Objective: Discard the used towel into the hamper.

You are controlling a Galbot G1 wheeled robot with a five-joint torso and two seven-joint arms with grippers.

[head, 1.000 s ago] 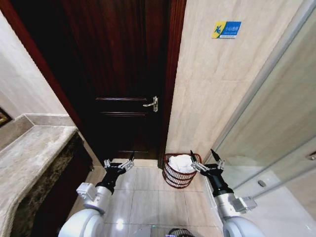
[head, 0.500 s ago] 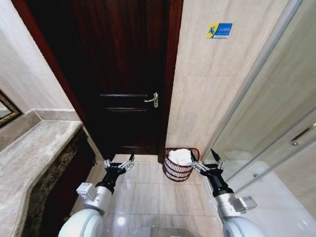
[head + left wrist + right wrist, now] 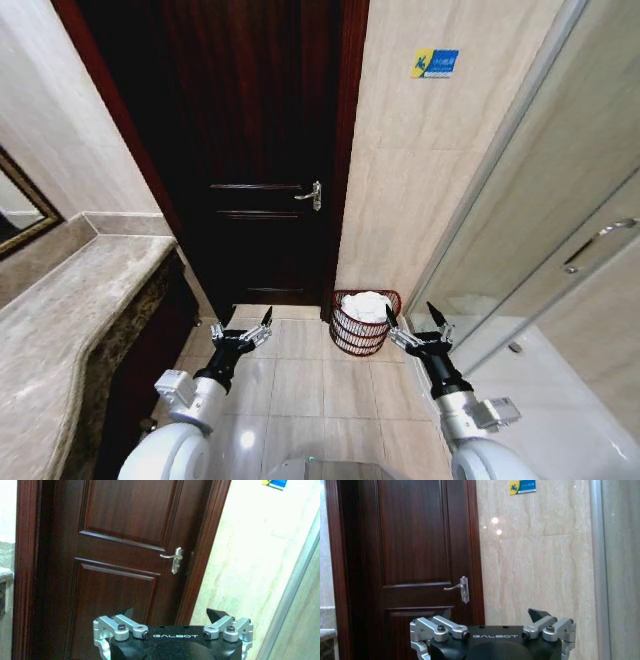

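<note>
- On the tiled floor (image 3: 300, 375), by the foot of the beige wall (image 3: 420, 190) and just right of the dark wooden door (image 3: 255, 150): the hamper (image 3: 360, 328), small, round and reddish-brown, made of open wire.
- Inside the hamper, up near the rim: a white towel (image 3: 368, 305), bunched in a heap.
- In front of the hamper and a bit to its left, above the floor: the left gripper (image 3: 241, 331), fingers spread apart, nothing held, well apart from the basket.
- Near the hamper's right side, not touching it: the right gripper (image 3: 415, 323), fingers also spread wide, nothing held, pointing toward the wall.
- On the door, about halfway up: a silver door handle (image 3: 310, 195), also seen from the left wrist camera (image 3: 174, 558) and the right wrist camera (image 3: 460, 588).
- High on the wall: a small blue and yellow sign (image 3: 434, 63).
- Along the left side: a stone counter (image 3: 70, 330) with a dark front, and the corner of a framed mirror (image 3: 22, 208) on the wall above it.
- Along the right side: a glass shower door (image 3: 560, 250) with a metal bar handle (image 3: 598, 243).
- In both wrist views: open fingers at the picture's lower edge, with door and wall far behind.
</note>
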